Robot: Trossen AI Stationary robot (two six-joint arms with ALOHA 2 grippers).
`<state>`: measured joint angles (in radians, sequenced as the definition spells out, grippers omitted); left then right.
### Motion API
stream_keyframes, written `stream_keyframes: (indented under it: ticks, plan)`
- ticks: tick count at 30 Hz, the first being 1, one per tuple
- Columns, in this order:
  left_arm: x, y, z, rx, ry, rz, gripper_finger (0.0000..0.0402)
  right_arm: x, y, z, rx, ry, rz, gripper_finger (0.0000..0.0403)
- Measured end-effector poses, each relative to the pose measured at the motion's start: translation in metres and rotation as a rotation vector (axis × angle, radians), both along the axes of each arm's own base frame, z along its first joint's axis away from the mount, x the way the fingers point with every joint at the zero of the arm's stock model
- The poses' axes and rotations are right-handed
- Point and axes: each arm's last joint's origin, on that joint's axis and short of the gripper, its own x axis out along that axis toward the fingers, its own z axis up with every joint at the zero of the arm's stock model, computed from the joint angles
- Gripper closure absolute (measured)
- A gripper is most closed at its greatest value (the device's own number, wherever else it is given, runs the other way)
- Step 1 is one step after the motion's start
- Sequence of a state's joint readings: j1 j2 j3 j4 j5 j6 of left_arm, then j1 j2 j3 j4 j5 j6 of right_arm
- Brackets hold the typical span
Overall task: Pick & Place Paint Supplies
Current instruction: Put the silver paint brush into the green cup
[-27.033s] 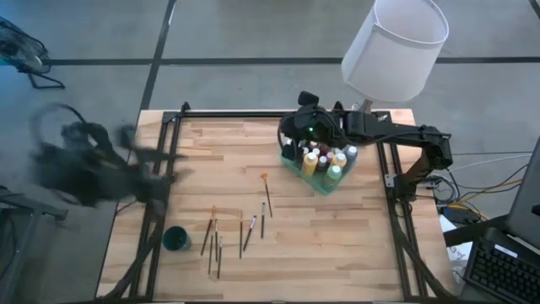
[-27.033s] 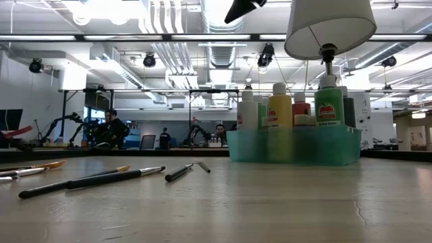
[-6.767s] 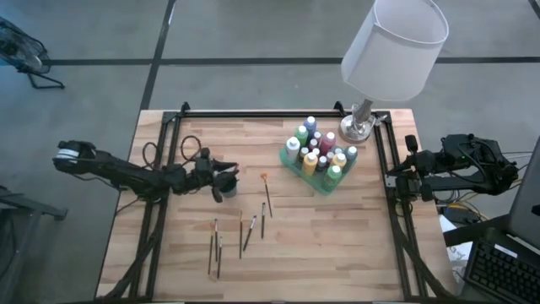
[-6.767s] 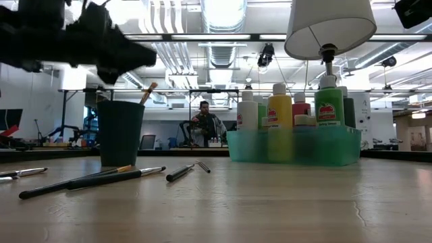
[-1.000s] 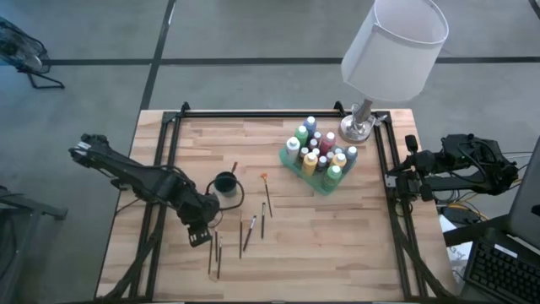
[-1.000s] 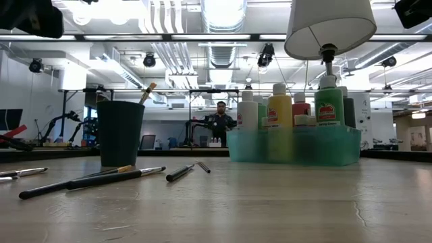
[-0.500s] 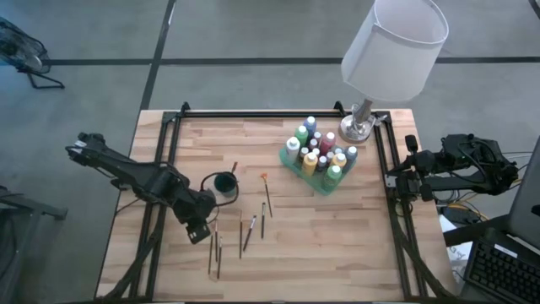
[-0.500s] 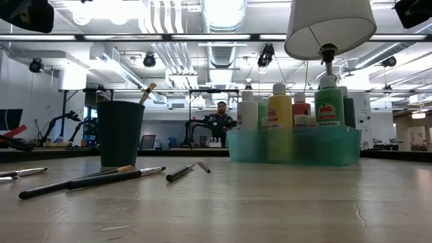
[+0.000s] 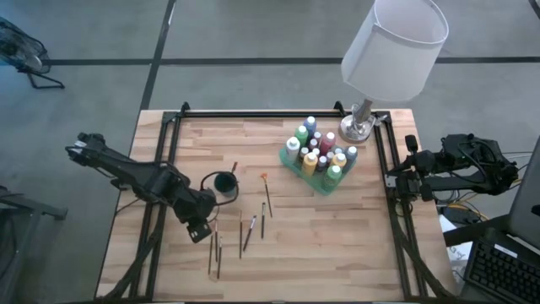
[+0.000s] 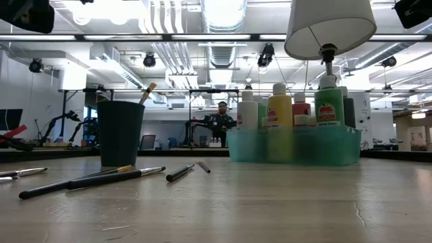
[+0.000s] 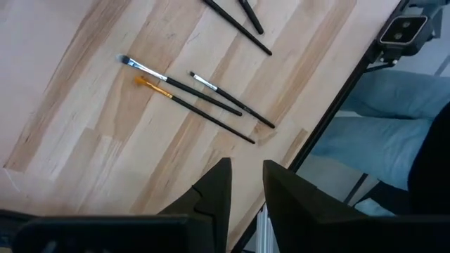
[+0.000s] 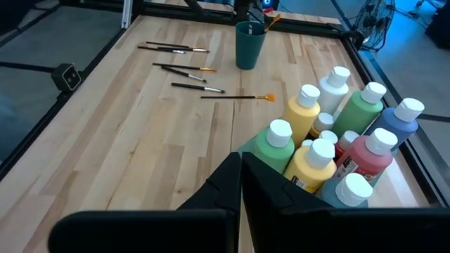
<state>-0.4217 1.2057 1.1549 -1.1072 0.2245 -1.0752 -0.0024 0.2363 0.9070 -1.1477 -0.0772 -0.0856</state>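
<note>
The wooden surface (image 9: 337,245) has wide bare room along its near and right parts. A lamp (image 9: 392,46) stands at the far right corner. Just beside it the green tray (image 9: 316,181) holds the paint bottles (image 9: 318,152), upright and packed together. The dark cup (image 9: 224,182) stands left of centre with one brush (image 9: 234,166) in it. The left tool (image 9: 199,230) hovers near the left rail, fingers slightly apart and gripping nothing, above the loose brushes (image 9: 240,235). The right tool (image 12: 241,184) is clenched empty, parked off the right edge
</note>
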Motion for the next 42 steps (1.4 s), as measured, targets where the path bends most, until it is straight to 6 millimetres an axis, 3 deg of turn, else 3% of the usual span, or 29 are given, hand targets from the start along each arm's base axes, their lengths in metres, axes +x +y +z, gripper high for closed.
stream_keyframes:
  ticks: [33,42]
  plan:
    - [-0.003,-0.005,0.0,-0.058,0.042,0.012,0.0314,0.0,0.0,0.0,0.003,0.0,-0.001,0.0394]
    - [-0.004,-0.012,0.0,0.183,-0.095,0.222,0.0314,0.0,0.0,0.0,0.0,0.0,0.0,0.0394]
